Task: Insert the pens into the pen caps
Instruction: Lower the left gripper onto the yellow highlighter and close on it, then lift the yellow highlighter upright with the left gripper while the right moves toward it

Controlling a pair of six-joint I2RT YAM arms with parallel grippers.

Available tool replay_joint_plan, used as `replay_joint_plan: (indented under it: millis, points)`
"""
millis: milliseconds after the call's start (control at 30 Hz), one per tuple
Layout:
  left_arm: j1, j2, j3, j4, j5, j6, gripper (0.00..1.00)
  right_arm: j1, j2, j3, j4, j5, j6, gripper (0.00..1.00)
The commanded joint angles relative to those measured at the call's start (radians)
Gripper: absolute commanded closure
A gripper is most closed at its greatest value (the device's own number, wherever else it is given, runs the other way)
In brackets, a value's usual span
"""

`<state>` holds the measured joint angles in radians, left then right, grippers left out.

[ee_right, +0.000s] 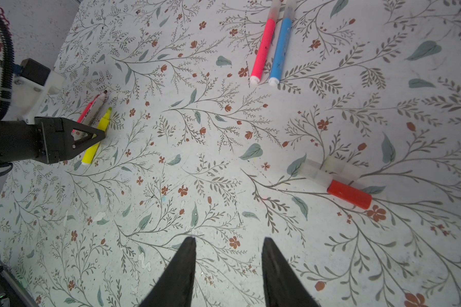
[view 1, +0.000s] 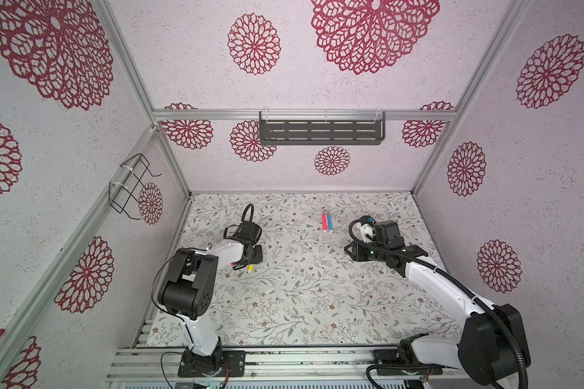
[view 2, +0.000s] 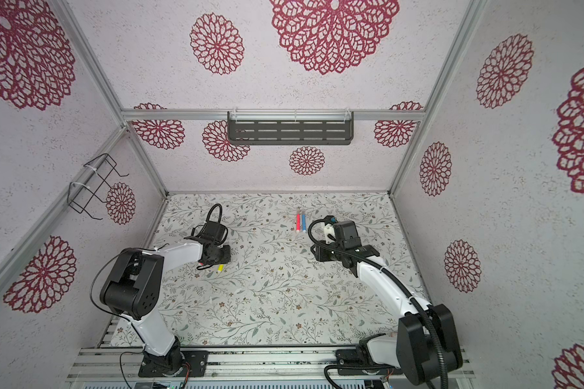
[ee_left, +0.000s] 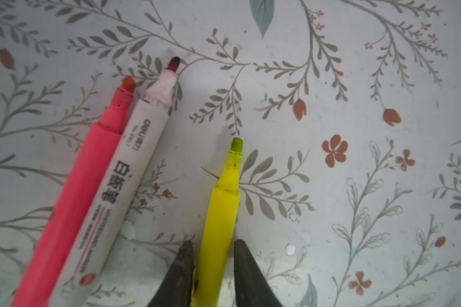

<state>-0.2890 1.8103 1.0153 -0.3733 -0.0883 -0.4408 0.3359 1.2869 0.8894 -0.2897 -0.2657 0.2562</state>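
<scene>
A yellow pen (ee_left: 224, 212), uncapped, lies on the floral tablecloth between the fingers of my left gripper (ee_left: 213, 241), which is closing on its barrel. In both top views only its end shows under the gripper (view 1: 250, 268) (view 2: 220, 268). Right beside it lie a pink-orange pen (ee_left: 72, 202) and a white pen with a red tip (ee_left: 123, 170), both uncapped. Two pale pen caps (ee_right: 317, 172) and a red cap (ee_right: 349, 194) lie together ahead of my right gripper (ee_right: 229, 239). It is open and empty. A pink pen (view 1: 323, 222) and a blue pen (view 1: 329, 223) lie at the far middle with pale caps on.
Patterned walls close in the table on three sides. A black slotted shelf (view 1: 321, 131) hangs on the back wall and a wire rack (view 1: 132, 185) on the left wall. An aluminium rail (view 1: 284, 360) runs along the front edge with both arm bases.
</scene>
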Motion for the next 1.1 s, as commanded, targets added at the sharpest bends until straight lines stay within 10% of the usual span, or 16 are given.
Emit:
replay_joint_plan:
  millis: [0, 533, 667, 1067]
  points:
    - [-0.018, 0.051, 0.0, -0.019, 0.033, 0.003, 0.79, 0.003, -0.032, 0.01, -0.002, 0.007, 0.016, 0.57]
    - [-0.127, -0.289, -0.284, 0.554, 0.509, -0.014, 0.83, 0.032, -0.044, -0.109, 0.266, -0.243, 0.15, 0.56]
    - [-0.184, -0.324, -0.31, 0.609, 0.522, -0.042, 0.83, 0.098, 0.013, -0.173, 0.494, -0.398, 0.26, 0.54]
    - [-0.327, -0.382, -0.319, 0.658, 0.454, -0.079, 0.82, 0.203, 0.159, -0.129, 0.7, -0.395, 0.386, 0.54]
